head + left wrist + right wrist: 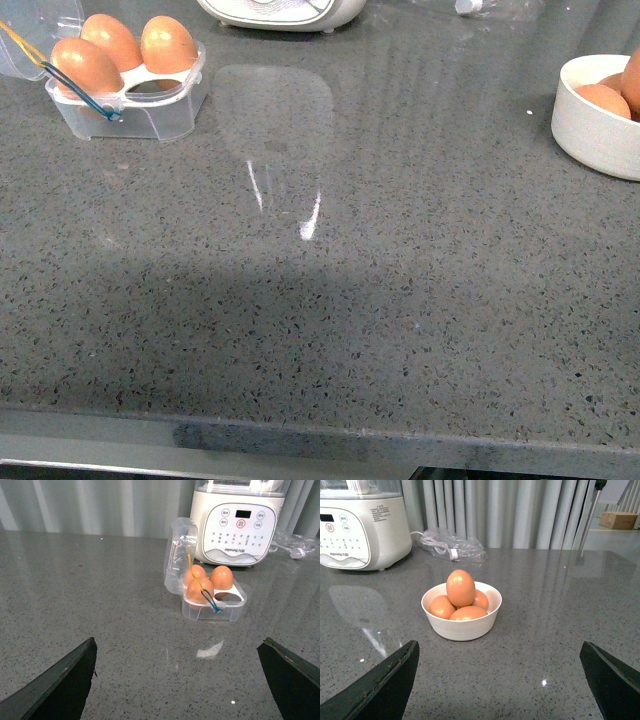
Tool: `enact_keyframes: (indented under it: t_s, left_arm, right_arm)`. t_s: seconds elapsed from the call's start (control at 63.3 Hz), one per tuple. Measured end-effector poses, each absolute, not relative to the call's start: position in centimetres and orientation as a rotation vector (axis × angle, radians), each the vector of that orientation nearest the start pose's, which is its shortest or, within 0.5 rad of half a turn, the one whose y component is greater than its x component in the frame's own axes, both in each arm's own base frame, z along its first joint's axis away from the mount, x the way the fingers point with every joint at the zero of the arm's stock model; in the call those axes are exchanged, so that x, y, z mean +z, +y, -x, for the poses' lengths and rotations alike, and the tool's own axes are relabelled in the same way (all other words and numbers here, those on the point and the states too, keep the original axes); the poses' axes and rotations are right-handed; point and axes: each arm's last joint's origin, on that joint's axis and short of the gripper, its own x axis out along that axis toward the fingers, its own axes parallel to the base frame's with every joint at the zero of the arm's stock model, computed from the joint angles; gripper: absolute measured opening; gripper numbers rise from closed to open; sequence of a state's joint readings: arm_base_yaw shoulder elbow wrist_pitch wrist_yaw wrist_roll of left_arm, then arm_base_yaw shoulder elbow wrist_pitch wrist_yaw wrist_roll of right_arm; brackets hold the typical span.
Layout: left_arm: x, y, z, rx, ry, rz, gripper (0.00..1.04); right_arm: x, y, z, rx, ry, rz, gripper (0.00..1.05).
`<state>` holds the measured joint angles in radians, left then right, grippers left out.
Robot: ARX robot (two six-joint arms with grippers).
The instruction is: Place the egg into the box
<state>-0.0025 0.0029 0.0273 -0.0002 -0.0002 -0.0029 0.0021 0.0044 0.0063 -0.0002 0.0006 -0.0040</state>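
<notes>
Three smooth orange-brown eggs (168, 45) fill the clear plastic carton (150, 115) at far left; grey speckled countertop (330, 330) spreads open beside it; left gripper (178, 641) and right gripper (500, 643) gape wide.

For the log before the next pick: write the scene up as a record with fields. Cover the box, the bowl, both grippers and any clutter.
box: clear, lid open, back left of counter
box eggs: three
empty cup: one, front right of the box
bowl: white, far right
bowl eggs: four visible, one piled on top
left gripper: open, empty, facing the box
right gripper: open, empty, facing the bowl
clutter: white appliance behind the box; bagged cable beside it
</notes>
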Motion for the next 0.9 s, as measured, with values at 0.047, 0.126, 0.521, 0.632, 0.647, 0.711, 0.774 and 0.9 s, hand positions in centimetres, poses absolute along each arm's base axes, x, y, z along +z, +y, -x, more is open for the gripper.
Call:
enact_keyframes:
  t_s: [0.047, 0.126, 0.521, 0.632, 0.647, 0.711, 0.774, 0.9]
  left_arm:
    - [17.26, -0.02, -9.61, -0.002, -0.024, 0.003, 0.98]
    - [17.26, -0.02, -9.61, -0.002, -0.024, 0.003, 0.98]
    - [17.26, -0.02, -9.61, -0.002, -0.024, 0.003, 0.98]
    - [17.26, -0.02, -9.61, -0.002, -0.024, 0.003, 0.98]
    - [17.26, -0.02, -9.61, -0.002, -0.024, 0.003, 0.98]
    - [17.26, -0.02, -9.61, -0.002, -0.024, 0.003, 0.98]
    - [17.26, -0.02, -9.61, -0.002, -0.024, 0.003, 0.98]
    - [17.26, -0.02, -9.61, -0.002, -0.024, 0.003, 0.98]
  right_arm:
    - [16.53, 0.02, -9.76, 0.002, -0.002, 0.004, 0.97]
    - [16.53, 0.02, -9.76, 0.002, -0.002, 0.004, 0.97]
    - [16.53, 0.02, -9.76, 0.002, -0.002, 0.004, 0.97]
    - [16.53, 0.02, -9.76, 0.001, -0.002, 0.004, 0.97]
    - [16.53, 0.02, -9.76, 0.002, -0.002, 0.004, 0.97]
    - [16.53, 0.02, -9.76, 0.002, -0.002, 0.004, 0.97]
    - [16.53, 0.02, -9.76, 0.002, -0.002, 0.004, 0.97]
    - [16.53, 0.02, -9.76, 0.002, -0.002, 0.004, 0.97]
